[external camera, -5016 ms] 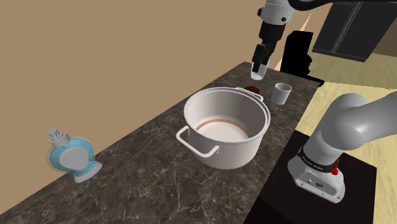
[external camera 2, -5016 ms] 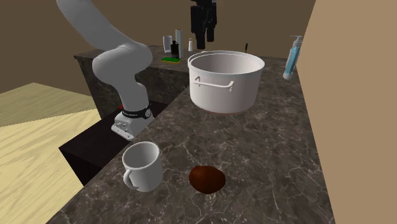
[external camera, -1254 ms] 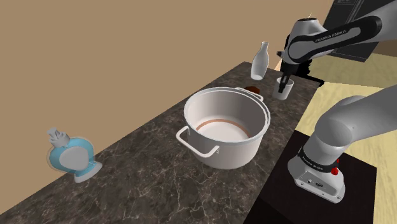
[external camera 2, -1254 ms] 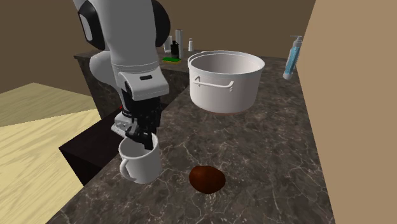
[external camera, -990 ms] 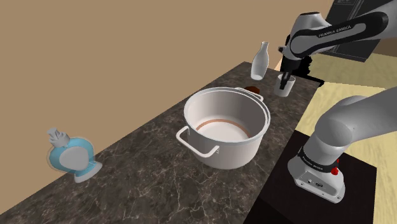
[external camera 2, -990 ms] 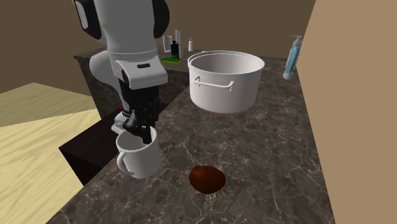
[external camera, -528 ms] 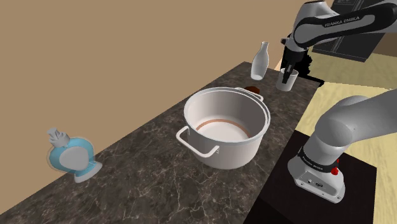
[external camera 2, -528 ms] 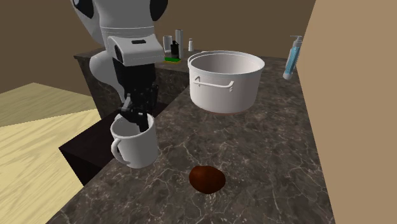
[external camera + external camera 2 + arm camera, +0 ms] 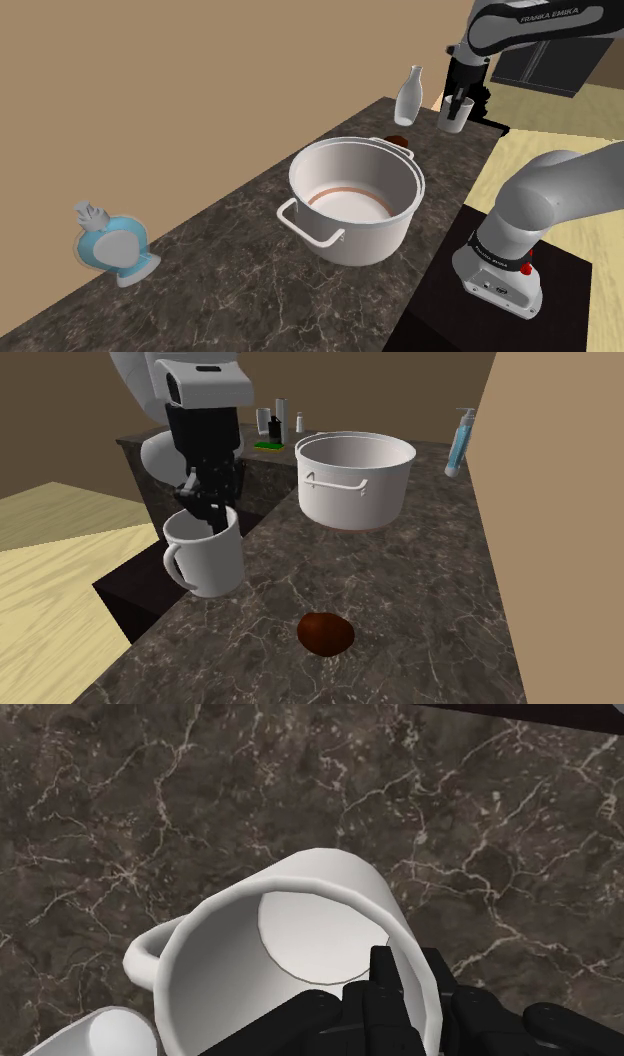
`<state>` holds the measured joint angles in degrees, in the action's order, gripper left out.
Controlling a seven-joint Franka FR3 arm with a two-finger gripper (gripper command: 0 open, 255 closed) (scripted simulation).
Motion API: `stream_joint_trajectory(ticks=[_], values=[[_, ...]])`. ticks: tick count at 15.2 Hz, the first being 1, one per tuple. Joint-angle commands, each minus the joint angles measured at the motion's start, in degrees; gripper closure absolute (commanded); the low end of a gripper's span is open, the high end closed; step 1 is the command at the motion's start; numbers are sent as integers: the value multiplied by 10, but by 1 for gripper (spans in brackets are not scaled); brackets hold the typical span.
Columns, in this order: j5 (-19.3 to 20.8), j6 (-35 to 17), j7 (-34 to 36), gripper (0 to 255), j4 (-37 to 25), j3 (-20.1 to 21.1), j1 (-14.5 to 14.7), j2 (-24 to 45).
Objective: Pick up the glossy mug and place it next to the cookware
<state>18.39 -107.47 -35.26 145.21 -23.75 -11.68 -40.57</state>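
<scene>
Fingers [image 9: 383, 976] of the all-black two-finger gripper [image 9: 212, 517] clench the wall of the glossy white handled mug [image 9: 205, 557], one inside and one outside, so it hangs upright (handle away from the pinch). It seems just clear of the dark marbled worktop [image 9: 420, 582], near its stand-side edge and well apart from the large white two-handled pot [image 9: 355, 477].

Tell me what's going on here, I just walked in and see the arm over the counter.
The robot's gripper is shut on the rim of a white mug, with one finger inside it, and holds it just above the dark counter. The big white pot, which the mug is meant to go next to, stands farther along the counter, so the mug isn't beside it yet. A brown lump lies on the counter near the mug.
</scene>
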Motion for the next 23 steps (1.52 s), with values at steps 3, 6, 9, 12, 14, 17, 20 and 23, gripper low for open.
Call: stream_joint_trajectory(ticks=[3, 6, 9, 12, 14, 17, 20, 23], values=[[-7, 33, -2, 255, -28, 9, 2, -5], [-11, 56, -4, 255, -50, 14, 4, -6], [-16, 78, -5, 255, -73, 19, 6, -5], [-20, 100, -7, 255, -97, 23, 8, -4], [-23, 115, -9, 255, -113, 26, 9, -2], [-27, 136, -11, 255, -138, 30, 11, 2], [-31, 158, -13, 255, -164, 34, 13, 7], [-34, 179, -16, 255, -191, 37, 15, 13]])
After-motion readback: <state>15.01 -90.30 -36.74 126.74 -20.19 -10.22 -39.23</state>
